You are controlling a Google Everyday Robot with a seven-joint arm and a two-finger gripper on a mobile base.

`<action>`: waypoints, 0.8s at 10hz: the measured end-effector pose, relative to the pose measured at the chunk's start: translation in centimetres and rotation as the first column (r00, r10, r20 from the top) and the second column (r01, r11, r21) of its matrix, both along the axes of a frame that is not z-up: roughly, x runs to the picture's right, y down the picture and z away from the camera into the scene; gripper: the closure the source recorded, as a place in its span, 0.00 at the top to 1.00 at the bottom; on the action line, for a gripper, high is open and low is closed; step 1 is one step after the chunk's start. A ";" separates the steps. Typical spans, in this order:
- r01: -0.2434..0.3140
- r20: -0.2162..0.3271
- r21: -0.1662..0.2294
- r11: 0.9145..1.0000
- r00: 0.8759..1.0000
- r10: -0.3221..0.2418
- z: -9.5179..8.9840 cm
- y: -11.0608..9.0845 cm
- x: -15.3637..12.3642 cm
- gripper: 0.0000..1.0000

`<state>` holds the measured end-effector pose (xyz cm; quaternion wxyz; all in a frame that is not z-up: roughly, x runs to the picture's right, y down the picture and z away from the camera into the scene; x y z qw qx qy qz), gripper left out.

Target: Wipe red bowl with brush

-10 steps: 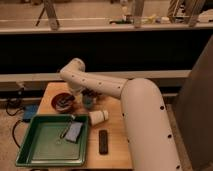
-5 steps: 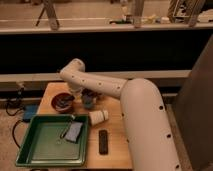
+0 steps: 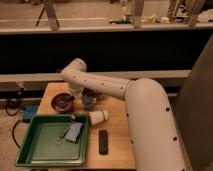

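The red bowl (image 3: pixel 62 102) sits at the back left of the wooden table (image 3: pixel 116 131), just behind the green tray. My arm reaches in from the lower right, bends near the table's back edge and comes down at the bowl's right rim. The gripper (image 3: pixel 73 96) is right there, partly hidden by the arm. A pale grey streak inside the bowl looks like the brush head (image 3: pixel 64 103). The handle does not show clearly, and I cannot tell if the brush is held.
A small blue cup (image 3: pixel 88 102) stands just right of the bowl. A white cup (image 3: pixel 98 116) lies on its side in front of it. The green tray (image 3: pixel 47 148) holds a blue-grey sponge (image 3: pixel 74 131) and a thin utensil (image 3: pixel 64 132). A black bar-shaped object (image 3: pixel 103 141) lies right of the tray.
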<state>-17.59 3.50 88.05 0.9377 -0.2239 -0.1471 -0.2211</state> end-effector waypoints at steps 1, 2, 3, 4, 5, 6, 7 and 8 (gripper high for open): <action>0.010 0.016 -0.007 1.000 1.000 -0.010 -0.3 -0.3 0.1 0.00; 0.022 0.031 -0.021 1.000 0.999 -0.022 -0.6 -0.4 0.1 0.00; 0.040 0.059 -0.040 0.998 0.998 -0.038 -0.8 -0.7 0.0 0.00; 0.057 0.083 -0.063 0.996 0.995 -0.052 -0.7 -0.6 0.2 0.00; 0.076 0.103 -0.081 0.994 0.992 -0.068 -0.7 -0.8 0.2 0.00; 0.106 0.109 -0.096 0.990 0.989 -0.095 -0.7 -0.9 -0.1 0.00; 0.156 0.101 -0.113 0.981 0.984 -0.145 -0.8 -1.0 -0.5 0.00; 0.185 0.092 -0.125 0.975 0.980 -0.175 -0.9 -1.0 -0.7 0.00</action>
